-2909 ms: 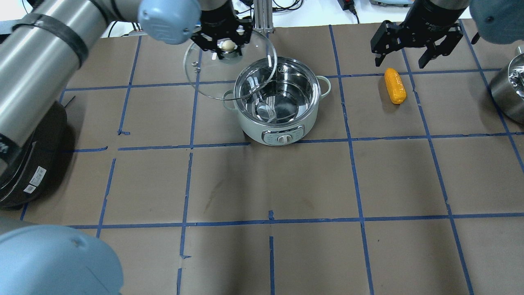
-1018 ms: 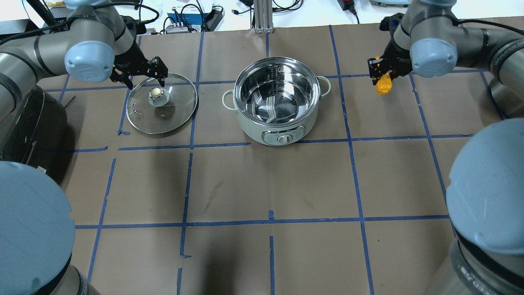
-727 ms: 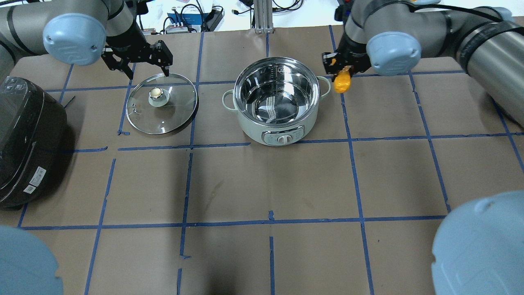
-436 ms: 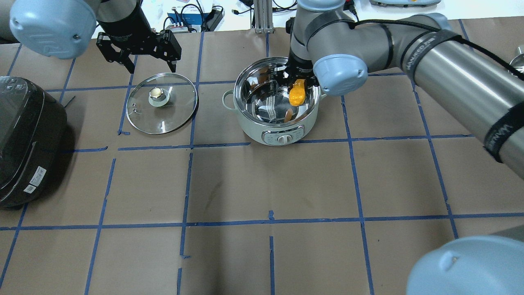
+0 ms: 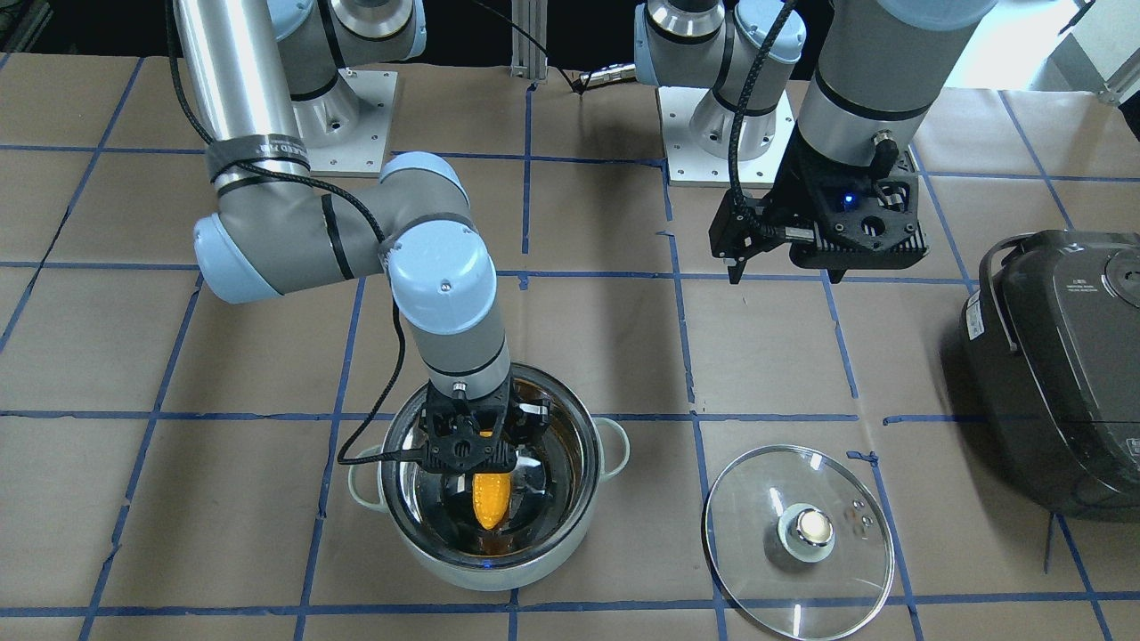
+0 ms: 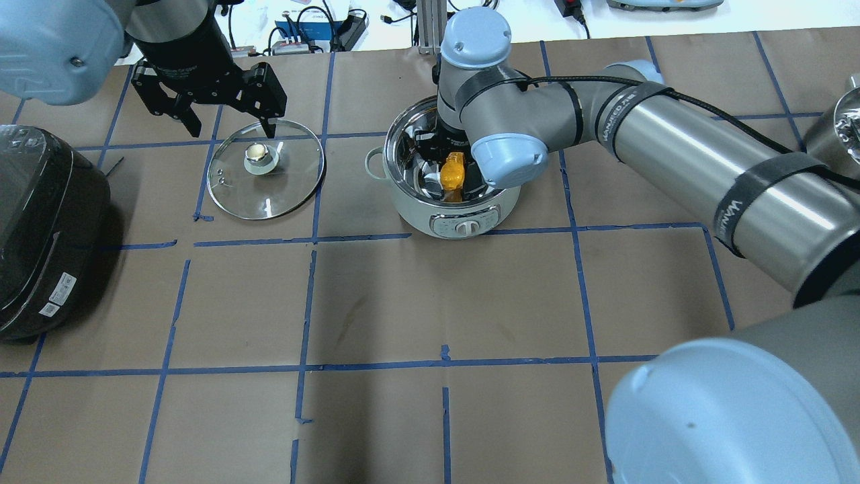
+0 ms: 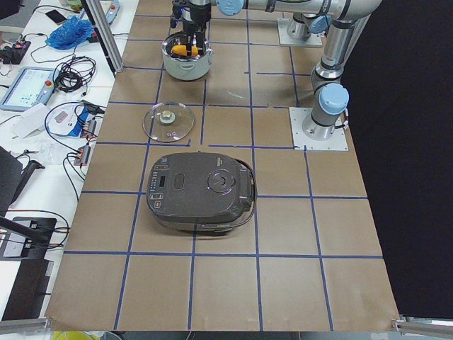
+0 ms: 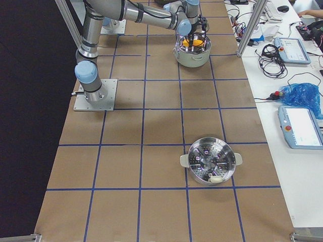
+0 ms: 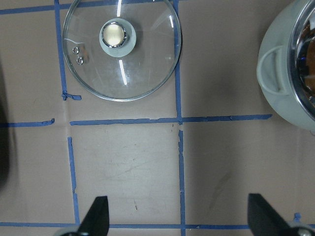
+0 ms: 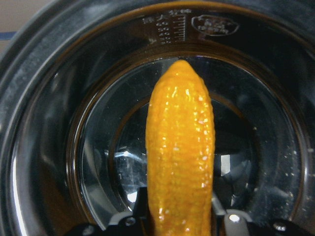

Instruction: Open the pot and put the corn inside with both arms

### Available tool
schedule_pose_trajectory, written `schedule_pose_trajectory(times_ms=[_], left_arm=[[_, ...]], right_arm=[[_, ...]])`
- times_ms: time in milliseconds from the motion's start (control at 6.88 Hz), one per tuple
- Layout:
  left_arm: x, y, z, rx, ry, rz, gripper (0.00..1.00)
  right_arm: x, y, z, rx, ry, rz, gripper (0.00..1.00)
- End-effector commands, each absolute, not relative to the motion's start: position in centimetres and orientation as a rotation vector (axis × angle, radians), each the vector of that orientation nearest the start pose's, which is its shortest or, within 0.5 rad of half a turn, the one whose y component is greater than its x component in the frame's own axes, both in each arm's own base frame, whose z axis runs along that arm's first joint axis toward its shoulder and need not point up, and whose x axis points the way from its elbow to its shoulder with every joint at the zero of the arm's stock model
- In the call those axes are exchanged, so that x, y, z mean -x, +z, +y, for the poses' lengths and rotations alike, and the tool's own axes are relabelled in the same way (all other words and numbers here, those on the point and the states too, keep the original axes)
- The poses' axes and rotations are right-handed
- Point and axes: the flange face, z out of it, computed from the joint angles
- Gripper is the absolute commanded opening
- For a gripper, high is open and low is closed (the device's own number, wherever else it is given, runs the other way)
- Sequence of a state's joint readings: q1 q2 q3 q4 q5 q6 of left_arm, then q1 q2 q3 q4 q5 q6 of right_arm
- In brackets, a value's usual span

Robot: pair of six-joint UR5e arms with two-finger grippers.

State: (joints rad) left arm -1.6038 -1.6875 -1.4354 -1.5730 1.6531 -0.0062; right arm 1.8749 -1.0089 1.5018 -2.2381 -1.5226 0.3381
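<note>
The steel pot (image 6: 411, 208) stands open at the table's middle back; it also shows in the front view (image 5: 570, 534). My right gripper (image 5: 474, 452) reaches down into the pot and is shut on the orange-yellow corn (image 6: 452, 176), which is held level above the pot's floor (image 10: 181, 157). The glass lid (image 6: 289, 181) lies flat on the table left of the pot. My left gripper (image 6: 232, 124) is open and empty, raised high over the table on the lid's near side. In the left wrist view the lid (image 9: 147, 73) lies well below the open fingers (image 9: 96, 219).
A dark grey rice cooker (image 6: 40, 222) sits at the table's left edge. A steel steamer pot (image 8: 211, 161) stands at the far right (image 6: 840, 128). My right arm's forearm (image 6: 705, 161) spans the space right of the pot.
My right gripper carried the corn from right of the pot over its rim and down inside. My left gripper, open, rose from the lid, which lies on the table.
</note>
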Motion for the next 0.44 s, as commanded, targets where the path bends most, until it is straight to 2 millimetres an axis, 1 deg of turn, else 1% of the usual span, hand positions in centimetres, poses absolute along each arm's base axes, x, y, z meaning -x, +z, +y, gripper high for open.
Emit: schedule_pose_trajectory(times_ms=[0, 145, 291], left_arm=[[13.6, 50.3, -53.3, -0.038, -0.036, 3.045, 1.0], [13.6, 50.5, -53.0, -0.038, -0.036, 3.045, 1.0], [13.4, 50.6, -53.1, -0.033, -0.043, 3.046, 1.0]], right_arm=[[-34.4, 22.4, -61.7, -0.046, -0.211, 3.041, 0.22], [-34.2, 21.3, -61.5, -0.04, -0.185, 3.053, 0.35], [-34.1, 20.7, -61.3, -0.041, -0.171, 3.059, 0.87]])
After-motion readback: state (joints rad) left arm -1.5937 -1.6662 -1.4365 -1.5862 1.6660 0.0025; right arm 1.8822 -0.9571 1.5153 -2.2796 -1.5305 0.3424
